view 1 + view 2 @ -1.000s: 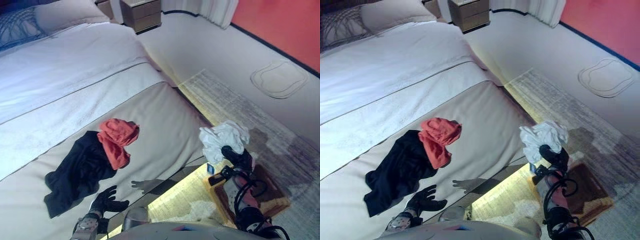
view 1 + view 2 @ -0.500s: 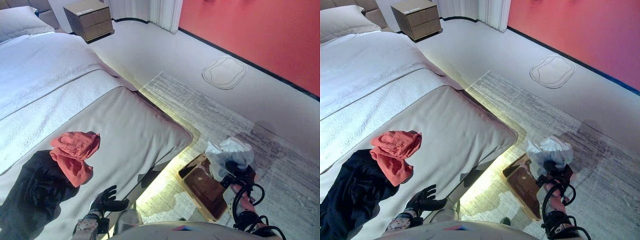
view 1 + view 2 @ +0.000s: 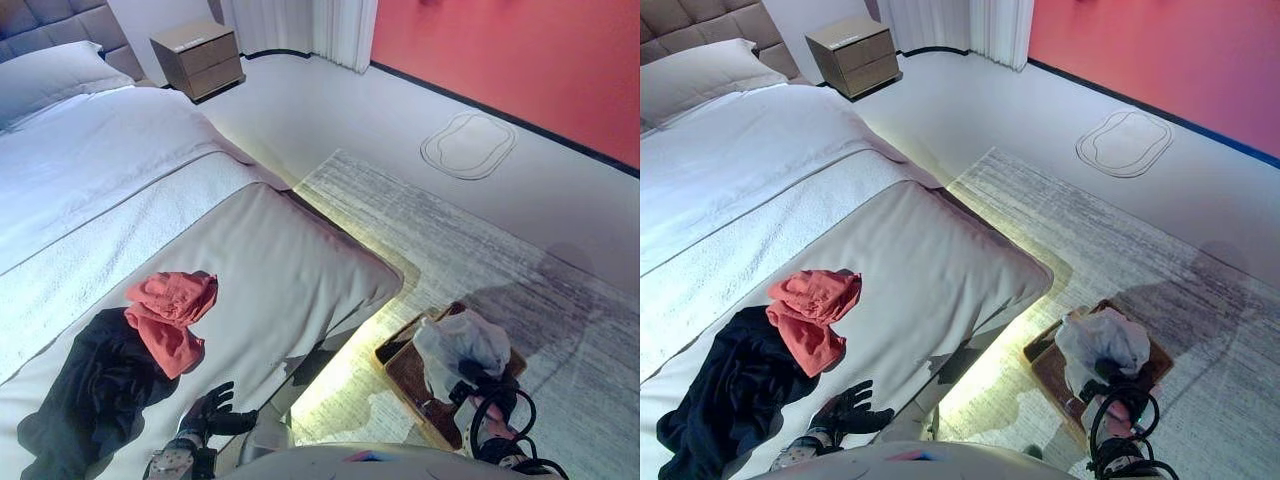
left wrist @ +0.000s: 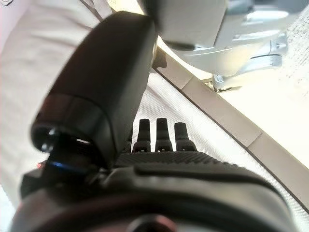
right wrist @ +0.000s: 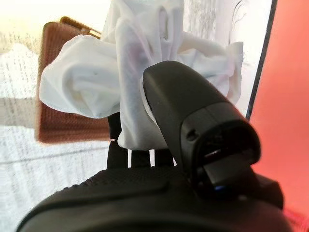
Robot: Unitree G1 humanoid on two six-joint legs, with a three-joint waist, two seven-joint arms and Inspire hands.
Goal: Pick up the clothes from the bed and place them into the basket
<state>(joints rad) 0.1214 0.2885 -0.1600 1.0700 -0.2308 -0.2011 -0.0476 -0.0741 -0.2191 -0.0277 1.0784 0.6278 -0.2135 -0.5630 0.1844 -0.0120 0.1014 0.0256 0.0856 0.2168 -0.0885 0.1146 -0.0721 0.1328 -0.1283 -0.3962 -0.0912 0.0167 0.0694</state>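
Observation:
My right hand (image 3: pixel 478 381) is shut on a bunched white garment (image 3: pixel 460 345), which it holds just above the brown woven basket (image 3: pixel 404 373) on the rug beside the bed. The right wrist view shows the white cloth (image 5: pixel 130 82) pinched under the thumb with the basket (image 5: pixel 60 77) behind it. On the beige bed cover lie a red garment (image 3: pixel 170 315) and a dark navy garment (image 3: pixel 95 385), partly overlapping. My left hand (image 3: pixel 212 413) hovers open above the bed's near edge, just right of the dark garment.
The bed (image 3: pixel 270 260) fills the left side, with a white duvet and pillow (image 3: pixel 55 80) further back. A wooden nightstand (image 3: pixel 197 58) stands by the far wall. A grey rug (image 3: pixel 470 250) lies under the basket, with a red wall (image 3: pixel 520 60) beyond.
The camera has swung, so the whole scene has shifted. My right hand has carried the white garment from beside the bed to above the basket. The left hand has moved sideways.

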